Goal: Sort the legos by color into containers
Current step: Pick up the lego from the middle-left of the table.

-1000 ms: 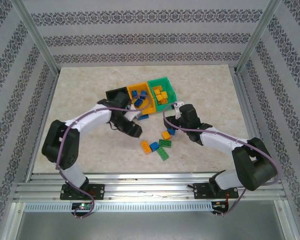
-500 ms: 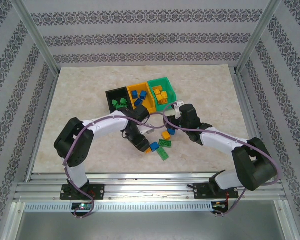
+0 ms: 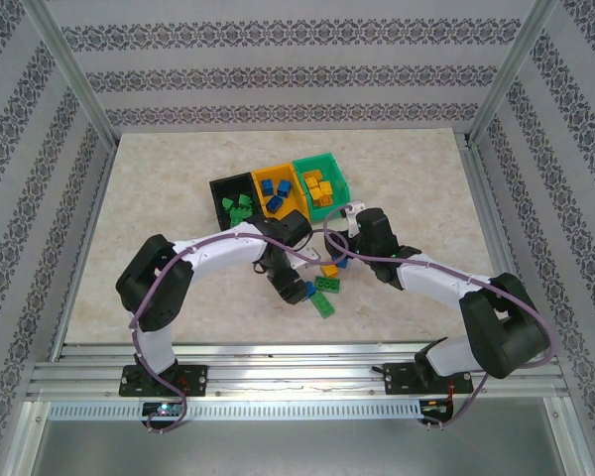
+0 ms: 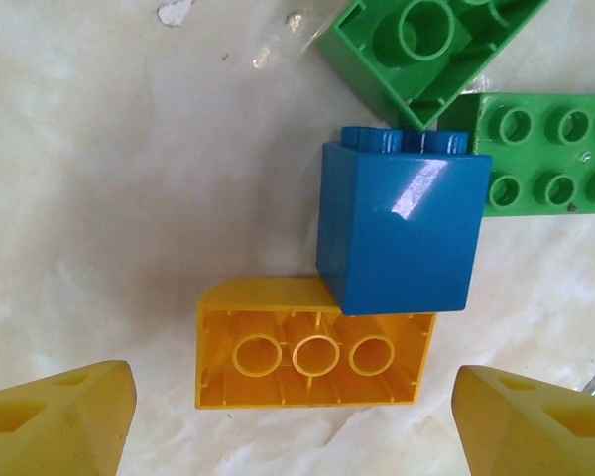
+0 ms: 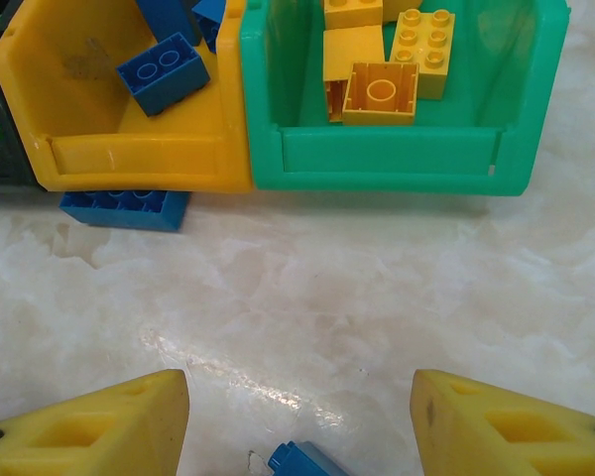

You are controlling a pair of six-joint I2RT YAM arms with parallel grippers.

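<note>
1. Legos: a loose lot lies on the worktop just in front of the containers. The rest are binned: green in the black bin, blue in the orange-yellow bin, orange-yellow in the green bin.
2. Handling, as judged: light, rigid, glossy plastic, probably slippery. Each is best pinched across two flat opposite walls, not over the studs.
3. Left gripper: fingers spread, nothing held, straddling an upturned orange-yellow brick. A blue brick, lying on its side, meets its far corner, so a pinch may be crowded. Green bricks lie beyond.
4. Right gripper: fingers spread and empty over bare worktop, with a second blue brick at the frame's foot.
5. Views: hollow undersides and contact between bricks are read from the left wrist view. A stray blue brick against the orange-yellow bin's front is given by the right wrist view. The black bin's contents are made out from the top external view.
</note>
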